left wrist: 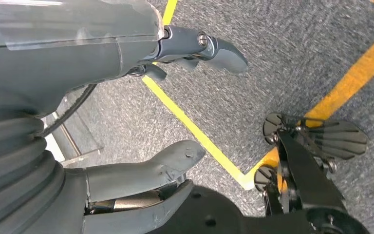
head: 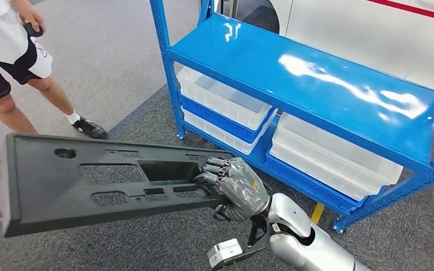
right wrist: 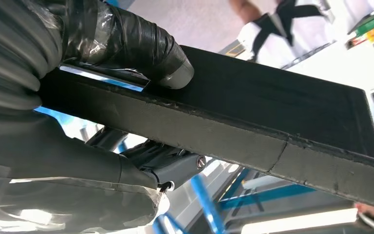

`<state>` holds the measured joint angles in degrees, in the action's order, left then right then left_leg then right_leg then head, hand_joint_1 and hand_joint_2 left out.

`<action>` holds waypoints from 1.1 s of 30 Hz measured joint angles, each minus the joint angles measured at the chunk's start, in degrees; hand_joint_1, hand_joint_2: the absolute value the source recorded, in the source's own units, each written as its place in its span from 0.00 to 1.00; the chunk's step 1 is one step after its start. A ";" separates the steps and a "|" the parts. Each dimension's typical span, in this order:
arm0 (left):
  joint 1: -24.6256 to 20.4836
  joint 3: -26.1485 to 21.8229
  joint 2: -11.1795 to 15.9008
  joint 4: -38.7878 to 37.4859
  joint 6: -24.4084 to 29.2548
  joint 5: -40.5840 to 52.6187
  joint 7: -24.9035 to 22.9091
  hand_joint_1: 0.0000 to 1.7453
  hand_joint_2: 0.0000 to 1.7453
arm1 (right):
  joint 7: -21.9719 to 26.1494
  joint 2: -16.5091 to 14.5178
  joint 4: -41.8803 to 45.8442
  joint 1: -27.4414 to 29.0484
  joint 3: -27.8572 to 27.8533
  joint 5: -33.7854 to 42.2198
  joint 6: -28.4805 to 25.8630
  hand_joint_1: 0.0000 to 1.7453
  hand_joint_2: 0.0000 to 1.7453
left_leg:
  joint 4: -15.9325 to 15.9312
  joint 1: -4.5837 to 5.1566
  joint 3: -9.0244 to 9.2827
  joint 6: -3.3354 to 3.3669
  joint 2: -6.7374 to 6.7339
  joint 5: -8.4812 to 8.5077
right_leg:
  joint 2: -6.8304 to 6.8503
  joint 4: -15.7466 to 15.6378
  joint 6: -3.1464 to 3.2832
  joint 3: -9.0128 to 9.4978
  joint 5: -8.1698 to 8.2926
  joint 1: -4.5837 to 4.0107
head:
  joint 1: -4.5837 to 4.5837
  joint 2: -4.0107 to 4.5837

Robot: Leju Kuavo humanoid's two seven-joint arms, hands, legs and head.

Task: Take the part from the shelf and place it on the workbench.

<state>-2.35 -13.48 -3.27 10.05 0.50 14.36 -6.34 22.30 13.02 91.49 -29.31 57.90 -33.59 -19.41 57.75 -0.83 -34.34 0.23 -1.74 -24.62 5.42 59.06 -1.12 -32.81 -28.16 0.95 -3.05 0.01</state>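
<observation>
One part (head: 90, 183) | right hand (head: 234, 183) grasps its end | long axis level, pointing left | left hand (left wrist: 126, 122) released

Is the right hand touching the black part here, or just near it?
Touching. In the right wrist view the thumb presses one face of the part with fingers under it; the head view shows the right hand gripping its end.

Grey carpet floor (head: 118, 45) with yellow line (left wrist: 195, 129); white vehicle (head: 373, 34) behind, glossy light glare.
</observation>
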 joint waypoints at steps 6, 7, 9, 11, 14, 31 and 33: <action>0.02 -0.01 -0.01 0.00 -0.38 0.08 -0.13 0.00 1.00 | -1.20 -1.32 -1.74 -0.49 0.60 -0.70 -0.08 1.00 1.00 | -0.04 0.26 -0.30 1.24 4.26 0.60 | -5.09 15.95 0.28 -7.06 -7.06 -0.01 | 0.01 0.01; 0.05 -0.01 -0.01 0.00 -0.46 0.15 -0.13 0.00 1.00 | -1.46 -1.35 -1.94 -0.52 0.63 -0.86 -0.09 1.00 1.00 | 0.12 0.31 -0.32 1.22 5.17 0.59 | -5.29 14.34 0.51 -6.37 -5.49 -0.08 | 0.01 0.01; 0.06 0.02 -0.07 0.00 -0.65 0.57 -0.10 0.00 1.00 | -1.89 -1.44 -2.09 -0.76 0.69 -1.20 -0.14 1.00 1.00 | 0.54 0.32 -0.47 1.07 6.76 0.50 | -7.49 7.08 1.14 -3.08 -1.44 -0.12 | 0.01 0.01; -0.01 0.12 -0.16 0.00 -0.85 1.30 -0.16 0.00 1.00 | -2.41 -1.44 -2.09 -1.04 0.76 -1.71 -0.31 1.00 1.00 | 1.04 0.24 -1.13 0.62 8.15 0.53 | -10.29 1.67 1.46 -1.00 0.45 -0.05 | -0.02 0.01; 0.30 0.36 -0.16 0.00 -0.88 2.31 -0.08 0.00 1.00 | -2.86 -0.76 -1.72 -0.91 0.78 -2.18 -1.12 1.00 1.00 | 1.13 -0.19 -2.01 -0.49 9.60 0.88 | -9.73 0.54 1.64 -0.74 0.54 -0.19 | -0.02 0.00; 0.36 0.29 -0.16 0.00 0.41 0.83 -0.77 0.00 1.00 | -0.53 3.73 0.35 1.05 0.65 -1.08 -2.68 1.00 1.00 | -0.20 0.52 0.06 0.64 0.48 0.05 | 0.12 0.17 0.62 0.80 -0.94 -0.53 | -0.16 0.01; 0.33 0.07 -0.18 0.00 0.46 0.63 -0.90 0.00 1.00 | -0.32 3.64 0.27 0.46 0.65 -0.44 -2.04 1.00 1.00 | -0.63 0.36 0.24 1.13 1.55 0.40 | -2.91 4.71 0.40 -1.25 -3.86 -0.32 | -0.14 0.01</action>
<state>-2.01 -13.42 -3.45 10.05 0.96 14.99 -7.23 21.98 16.66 91.77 -28.84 58.55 -34.03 -21.45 57.12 -0.47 -34.09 1.36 -0.18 -24.23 2.52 63.77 -0.71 -34.07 -32.02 0.63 -3.19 0.02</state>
